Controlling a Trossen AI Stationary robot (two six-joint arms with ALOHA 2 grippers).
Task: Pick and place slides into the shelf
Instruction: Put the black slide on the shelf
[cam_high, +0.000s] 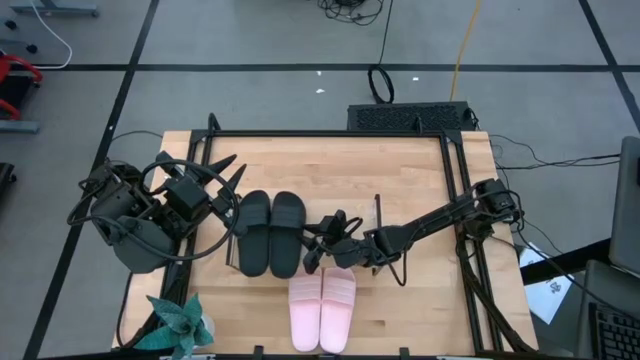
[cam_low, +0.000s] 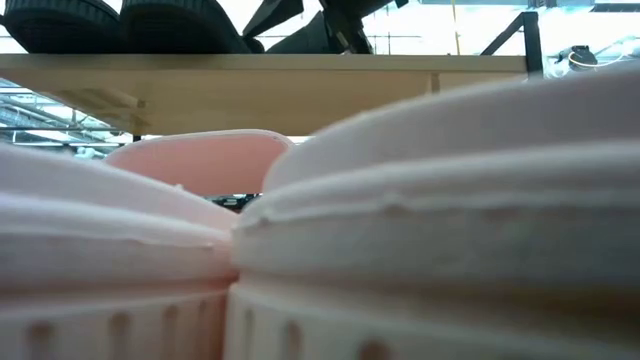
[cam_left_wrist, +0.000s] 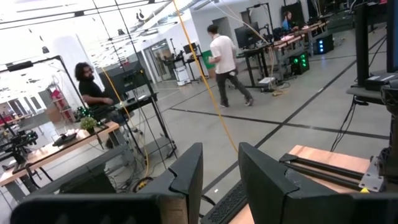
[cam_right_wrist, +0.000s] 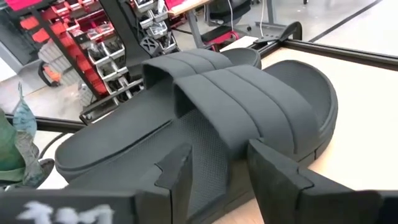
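Note:
Two black slides (cam_high: 270, 232) lie side by side on the shelf's light board top (cam_low: 300, 75); they also show in the low view (cam_low: 100, 25). Two pink slides (cam_high: 322, 308) lie side by side on the table in front of the shelf, filling the low view (cam_low: 420, 200). My right gripper (cam_high: 322, 240) is open, low at the right black slide's outer side (cam_right_wrist: 249, 106), one finger toward each end of it; I see no touch. My left gripper (cam_high: 226, 176) is open and empty, raised left of the black slides and pointing mostly rightward.
A potted plant (cam_high: 180, 325) stands at the near left corner. Black rails (cam_high: 455, 200) frame the tabletop. The shelf's thin black frame (cam_high: 378, 215) shows right of the black slides. A keyboard (cam_high: 410, 117) lies beyond the right edge. People move in the room behind.

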